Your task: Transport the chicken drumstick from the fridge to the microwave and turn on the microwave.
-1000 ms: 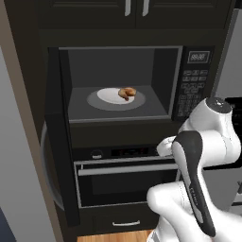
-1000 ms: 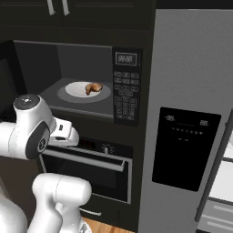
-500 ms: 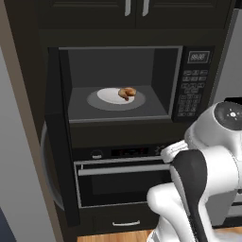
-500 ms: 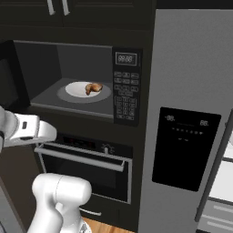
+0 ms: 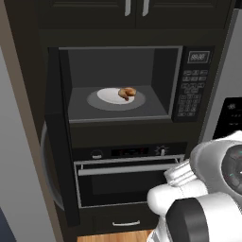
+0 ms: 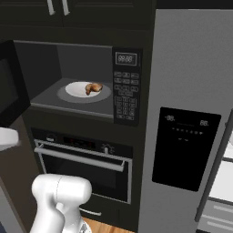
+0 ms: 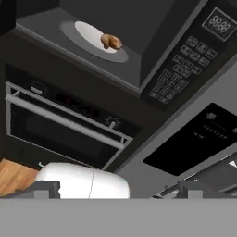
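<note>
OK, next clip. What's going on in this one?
The chicken drumstick already lies on the pale turntable inside the microwave, whose door stands wide open. The robot's hand is open, holds nothing, and sits low, in front of the oven below, apart from the food. What's left: shut the door and start the microwave at its keypad. The fridge stands to the right.
</note>
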Controlling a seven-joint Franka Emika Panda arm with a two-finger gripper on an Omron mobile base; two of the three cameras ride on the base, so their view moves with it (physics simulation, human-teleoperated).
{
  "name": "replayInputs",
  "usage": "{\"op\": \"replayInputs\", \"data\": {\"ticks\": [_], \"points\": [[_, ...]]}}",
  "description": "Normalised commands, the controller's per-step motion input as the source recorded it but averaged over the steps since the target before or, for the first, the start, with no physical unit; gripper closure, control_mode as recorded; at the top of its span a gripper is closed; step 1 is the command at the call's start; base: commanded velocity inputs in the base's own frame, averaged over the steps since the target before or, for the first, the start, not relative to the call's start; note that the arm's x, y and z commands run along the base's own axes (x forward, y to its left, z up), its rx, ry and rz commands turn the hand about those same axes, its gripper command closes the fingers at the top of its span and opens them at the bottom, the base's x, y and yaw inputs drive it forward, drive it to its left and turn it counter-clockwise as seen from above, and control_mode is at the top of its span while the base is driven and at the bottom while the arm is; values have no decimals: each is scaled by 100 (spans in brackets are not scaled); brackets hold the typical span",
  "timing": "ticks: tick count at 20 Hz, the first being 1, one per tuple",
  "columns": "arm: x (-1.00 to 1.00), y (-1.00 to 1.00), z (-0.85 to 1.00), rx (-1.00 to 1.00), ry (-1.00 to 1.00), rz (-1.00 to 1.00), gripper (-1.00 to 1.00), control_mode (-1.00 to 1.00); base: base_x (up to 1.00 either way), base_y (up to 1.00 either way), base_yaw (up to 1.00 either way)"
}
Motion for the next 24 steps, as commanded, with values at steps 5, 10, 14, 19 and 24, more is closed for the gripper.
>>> {"op": "replayInputs", "data": {"ticks": [5,10,14,19,24], "points": [[-68,8,-36,-34,-18,13,-100,-100,0,0,0],[-58,8,-23,-37,-9,14,-100,-100,0,0,0],[-34,10,-16,-36,0,13,-100,-100,0,0,0],[-9,26,-12,-31,0,8,-100,-100,0,0,0],[0,32,-9,-24,-2,2,-100,-100,0,0,0]]}}
